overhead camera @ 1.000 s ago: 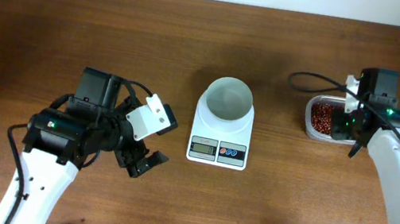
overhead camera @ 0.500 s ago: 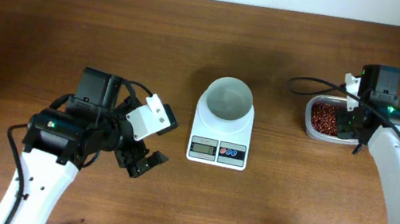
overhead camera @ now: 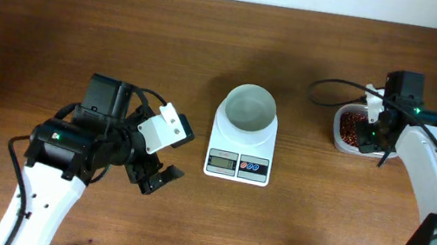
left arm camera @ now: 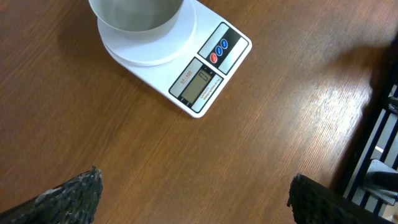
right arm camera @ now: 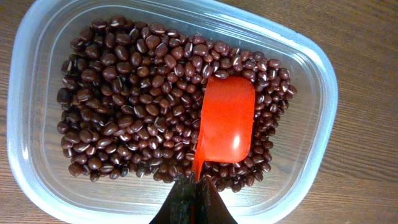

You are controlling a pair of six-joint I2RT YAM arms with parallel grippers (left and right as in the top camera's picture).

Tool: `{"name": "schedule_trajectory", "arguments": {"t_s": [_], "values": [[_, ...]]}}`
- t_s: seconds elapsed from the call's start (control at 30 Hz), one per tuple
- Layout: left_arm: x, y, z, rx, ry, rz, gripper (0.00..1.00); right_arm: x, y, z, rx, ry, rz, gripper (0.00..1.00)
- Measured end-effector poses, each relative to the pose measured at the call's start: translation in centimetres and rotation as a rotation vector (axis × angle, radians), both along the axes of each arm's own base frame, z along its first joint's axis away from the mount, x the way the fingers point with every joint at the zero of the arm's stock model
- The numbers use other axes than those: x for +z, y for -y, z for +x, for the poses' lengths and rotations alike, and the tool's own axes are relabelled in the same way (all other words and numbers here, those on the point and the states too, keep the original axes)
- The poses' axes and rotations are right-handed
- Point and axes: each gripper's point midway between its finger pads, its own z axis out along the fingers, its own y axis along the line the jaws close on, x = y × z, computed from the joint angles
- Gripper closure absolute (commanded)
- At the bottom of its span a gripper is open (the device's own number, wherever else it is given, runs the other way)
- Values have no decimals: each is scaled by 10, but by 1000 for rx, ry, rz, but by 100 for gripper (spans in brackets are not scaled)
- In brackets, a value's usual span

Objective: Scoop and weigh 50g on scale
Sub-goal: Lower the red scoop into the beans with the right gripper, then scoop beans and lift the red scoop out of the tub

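step: scooping, 1st load; red scoop [right arm camera: 225,118] lies on the beans [right arm camera: 130,106], its cup looks empty
right end effector [right arm camera: 194,193]: clenched on scoop handle, over clear tub [right arm camera: 314,143]
left end effector [overhead camera: 159,175]: released, jaws wide, idle near scale [overhead camera: 241,148]
beans: all in tub, right of scale; bowl [overhead camera: 249,107] empty
next: dig scoop under beans, lift level, carry to bowl w/o spilling
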Motion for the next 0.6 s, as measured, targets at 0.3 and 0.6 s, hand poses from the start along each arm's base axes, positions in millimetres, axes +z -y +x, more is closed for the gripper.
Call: {"name": "schedule_trajectory", "arguments": {"t_s": [0.3, 0.6], "values": [[0, 0, 0, 0, 0, 0, 1, 1, 17, -8, -117, 34, 334, 96], [0, 0, 0, 0, 0, 0, 1, -3, 21, -12, -165, 33, 506, 96]]}}
